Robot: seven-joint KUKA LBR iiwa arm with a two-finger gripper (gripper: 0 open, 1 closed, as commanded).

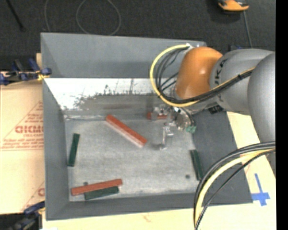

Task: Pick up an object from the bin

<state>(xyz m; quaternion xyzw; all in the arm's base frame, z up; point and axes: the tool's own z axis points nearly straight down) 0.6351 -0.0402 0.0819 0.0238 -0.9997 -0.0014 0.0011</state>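
My gripper (166, 132) hangs over the bin floor right of centre, below the orange wrist cover. A red flat stick (126, 130) lies slanted just to its left, its lower right end a short way from the gripper. On the bin's right side, below and to the right of the gripper, lies a dark green stick (197, 164). Nothing shows in the gripper.
Another dark green stick (74, 149) lies upright-slanted by the left wall. At the front left, a red stick (96, 187) and a green stick (102, 192) lie side by side. The arm and its cables cover the bin's back right corner.
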